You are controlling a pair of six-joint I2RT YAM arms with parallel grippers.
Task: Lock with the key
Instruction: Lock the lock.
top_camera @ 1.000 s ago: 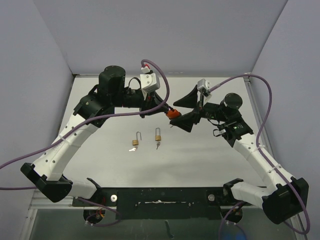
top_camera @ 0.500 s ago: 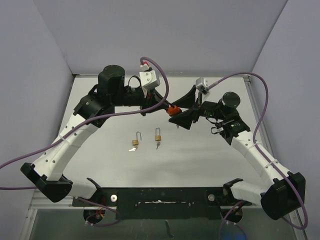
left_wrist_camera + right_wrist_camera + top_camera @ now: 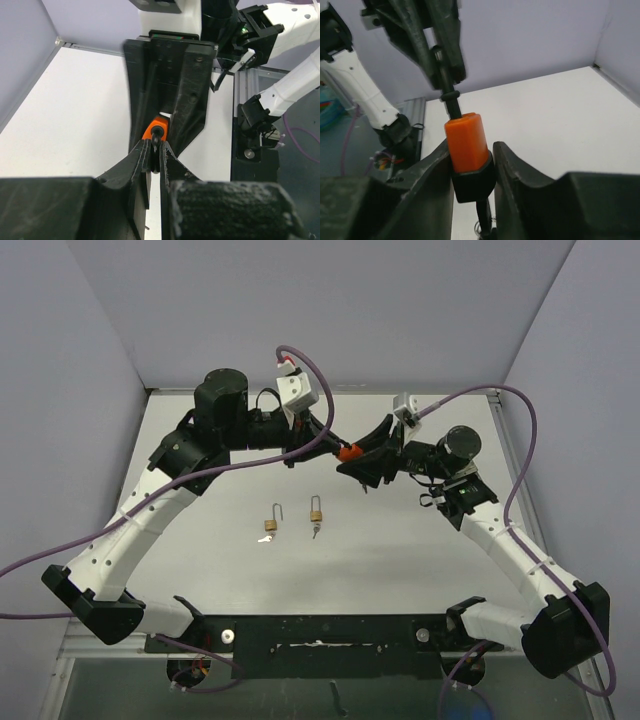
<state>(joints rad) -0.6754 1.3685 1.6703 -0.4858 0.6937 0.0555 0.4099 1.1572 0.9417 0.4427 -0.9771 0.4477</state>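
Note:
An orange and black padlock (image 3: 347, 452) hangs in the air between both arms, above the back of the table. My left gripper (image 3: 334, 444) is shut on its thin black shackle (image 3: 445, 82); in the left wrist view the left gripper (image 3: 155, 146) pinches that shackle just below the orange body (image 3: 156, 127). My right gripper (image 3: 471, 148) has its fingers against both sides of the padlock's body (image 3: 466, 142), shut on it. A black stem and a small ring (image 3: 487, 226) hang under the body. Whether that is the key I cannot tell.
Two small brass padlocks (image 3: 270, 521) (image 3: 316, 512) with raised shackles lie on the white table (image 3: 400, 550) in front of the arms, each with a small key (image 3: 316, 531) (image 3: 262, 540) beside it. Grey walls (image 3: 60, 390) close in the sides and back.
The right gripper has stayed at the orange padlock and its wide-open jaws have closed on the body. The left gripper has kept its hold on the shackle.

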